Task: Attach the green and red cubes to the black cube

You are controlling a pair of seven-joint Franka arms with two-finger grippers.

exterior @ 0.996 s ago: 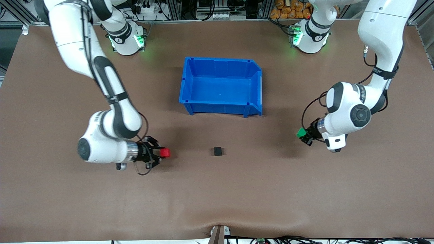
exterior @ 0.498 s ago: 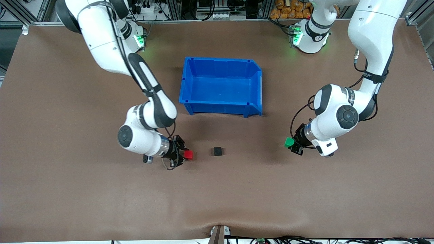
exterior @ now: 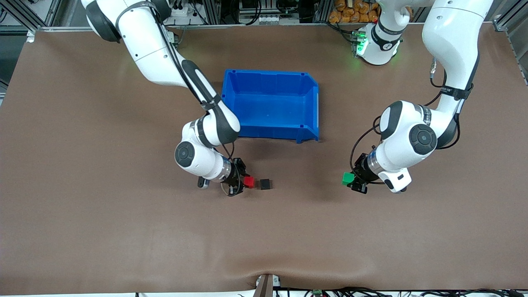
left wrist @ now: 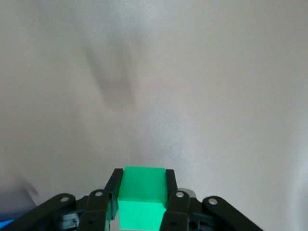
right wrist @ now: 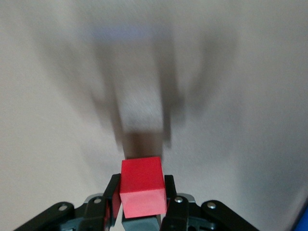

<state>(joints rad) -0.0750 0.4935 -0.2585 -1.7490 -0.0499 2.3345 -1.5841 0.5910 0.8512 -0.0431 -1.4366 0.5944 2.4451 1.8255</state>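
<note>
The black cube (exterior: pixel 265 184) sits on the brown table, nearer to the front camera than the blue bin. My right gripper (exterior: pixel 246 182) is shut on the red cube (exterior: pixel 249 182) and holds it low, just beside the black cube on the right arm's side, with a small gap between them. In the right wrist view the red cube (right wrist: pixel 141 187) sits between the fingers (right wrist: pixel 113 190), with a dark blurred shape (right wrist: pixel 142 143) just ahead. My left gripper (exterior: pixel 351 180) is shut on the green cube (exterior: pixel 348 178), well apart from the black cube toward the left arm's end. The green cube (left wrist: pixel 142 192) fills the jaws in the left wrist view.
The blue bin (exterior: pixel 268 72) stands open and empty at the table's middle, farther from the front camera than the cubes. The right arm's forearm reaches past the bin's corner. Bare brown table lies around the black cube.
My right gripper has carried the red cube toward the black cube, almost up to it. My left gripper has moved slightly toward the black cube with the green cube.
</note>
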